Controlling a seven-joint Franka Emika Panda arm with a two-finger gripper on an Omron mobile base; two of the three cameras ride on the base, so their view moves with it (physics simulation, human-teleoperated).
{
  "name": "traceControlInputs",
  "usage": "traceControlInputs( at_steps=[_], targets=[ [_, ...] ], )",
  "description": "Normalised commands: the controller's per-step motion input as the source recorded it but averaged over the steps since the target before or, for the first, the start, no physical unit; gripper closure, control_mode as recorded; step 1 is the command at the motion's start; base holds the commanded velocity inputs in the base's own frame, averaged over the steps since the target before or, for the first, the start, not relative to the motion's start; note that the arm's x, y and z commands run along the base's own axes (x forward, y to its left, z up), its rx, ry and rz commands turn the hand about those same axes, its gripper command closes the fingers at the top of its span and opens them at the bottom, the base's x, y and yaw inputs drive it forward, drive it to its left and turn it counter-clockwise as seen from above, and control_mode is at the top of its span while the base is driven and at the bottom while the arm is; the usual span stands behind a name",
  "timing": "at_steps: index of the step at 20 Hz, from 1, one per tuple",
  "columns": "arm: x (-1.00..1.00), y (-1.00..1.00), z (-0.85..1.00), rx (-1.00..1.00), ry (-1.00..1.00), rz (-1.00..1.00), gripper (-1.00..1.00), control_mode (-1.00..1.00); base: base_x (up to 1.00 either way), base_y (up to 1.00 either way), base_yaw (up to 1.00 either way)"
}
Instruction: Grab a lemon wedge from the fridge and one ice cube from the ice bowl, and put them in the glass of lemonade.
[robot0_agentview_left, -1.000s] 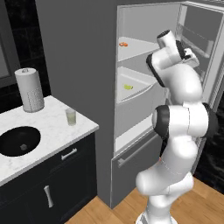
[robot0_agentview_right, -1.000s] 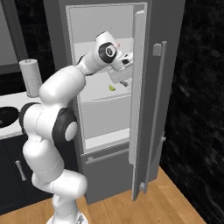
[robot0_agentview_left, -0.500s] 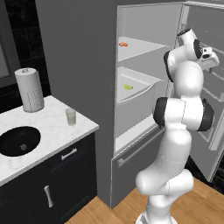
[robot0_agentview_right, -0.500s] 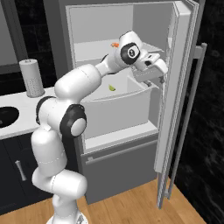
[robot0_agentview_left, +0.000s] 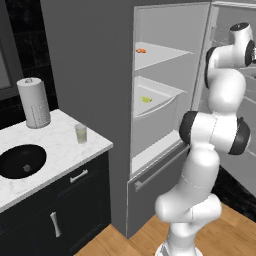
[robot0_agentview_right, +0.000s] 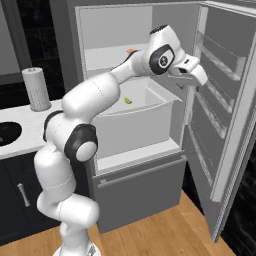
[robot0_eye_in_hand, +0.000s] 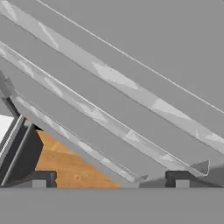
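Swung rightward since the earlier frame, the gripper (robot0_agentview_right: 196, 86) is held wide and empty at the fridge (robot0_agentview_right: 165, 165) door shelves. Farther back, the lemon wedge (robot0_agentview_right: 128, 100) is seen in the white drawer (robot0_agentview_right: 135, 120).

White marble counter (robot0_agentview_left: 60, 155) has the paper-towel roll (robot0_agentview_left: 34, 102) and lemonade glass (robot0_agentview_left: 80, 133) sitting on it and a black sink set into it.
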Motion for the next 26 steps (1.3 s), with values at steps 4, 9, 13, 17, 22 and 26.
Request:
traceControlInputs(
  at_steps=[4, 9, 13, 17, 22, 26],
  targets=[
    [-0.63, 0.89, 0.52, 0.0, -0.34, 0.02, -1.0, -1.0, 0.0, 0.0, 0.0],
    [-0.57, 1.0, 0.2, 0.01, -0.26, 0.03, -1.0, -1.0, 0.0, 0.0, 0.0],
    [-0.62, 1.0, 0.0, 0.07, -0.11, 0.1, -1.0, -1.0, 0.0, 0.0, 0.0],
    [-0.55, 1.0, -0.26, 0.16, 0.0, 0.23, -1.0, -1.0, 0.0, 0.0, 0.0],
    [-0.43, 1.0, -0.31, 0.22, 0.01, 0.28, -1.0, -1.0, 0.0, 0.0, 0.0],
    [-0.74, 0.95, 0.23, 0.08, 0.09, 0.24, -1.0, -1.0, 0.0, 0.0, 0.0]
  ],
)
